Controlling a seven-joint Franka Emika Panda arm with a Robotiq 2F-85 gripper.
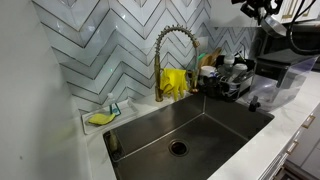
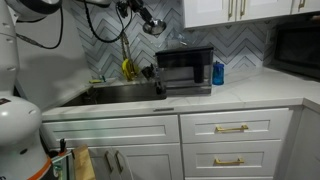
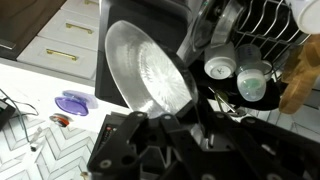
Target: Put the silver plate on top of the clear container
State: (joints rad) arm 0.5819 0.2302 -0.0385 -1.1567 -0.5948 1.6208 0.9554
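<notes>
The hand (image 3: pixel 188 120) grips the rim of the silver plate (image 3: pixel 148 65), held tilted on edge in the air above and just beside the dish rack (image 3: pixel 262 25), so the next move likely runs away from the rack, though I cannot tell which is the clear container.

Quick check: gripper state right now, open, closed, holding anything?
Gripper: closed on the rim of the silver plate.

Lower rim of the silver plate (image 3: pixel 148 68) behind the dark, blurred claw (image 3: pixel 188 118).
</notes>
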